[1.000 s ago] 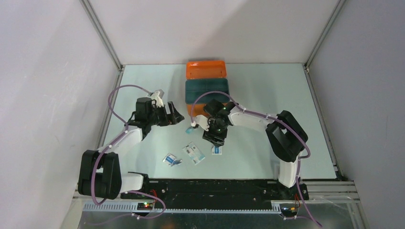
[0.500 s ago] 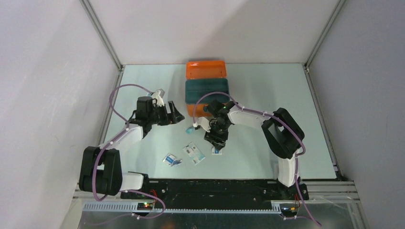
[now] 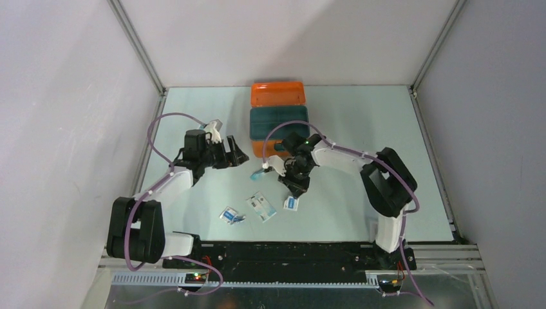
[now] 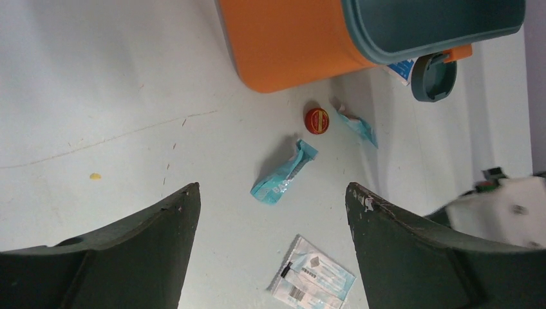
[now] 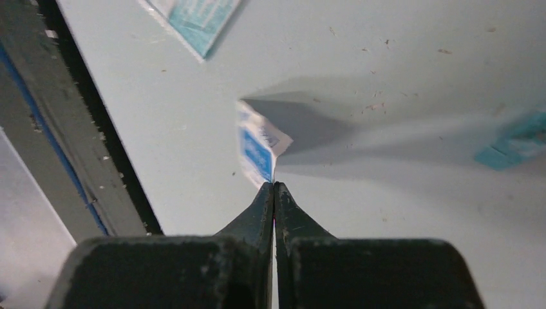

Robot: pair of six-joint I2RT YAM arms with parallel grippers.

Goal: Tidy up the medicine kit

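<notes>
1. Pinching a corner of the blue-and-white packet (image 5: 257, 151) between the fully closed fingers of the right gripper (image 5: 273, 187), low over the table (image 3: 360, 116).
2. Holding the left gripper (image 4: 272, 190) spread wide and empty above a teal wrapper (image 4: 283, 180), near a red cap (image 4: 316, 120).
3. Sitting beyond both, far-middle: the medicine kit (image 3: 277, 94), lid open, teal tray (image 3: 279, 122) in its base.

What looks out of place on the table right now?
Supplies lie loose on the table outside the medicine kit: a crumpled teal packet, a small red disc, a white sachet. The right gripper pinches a blue-and-white packet by its corner.
</notes>
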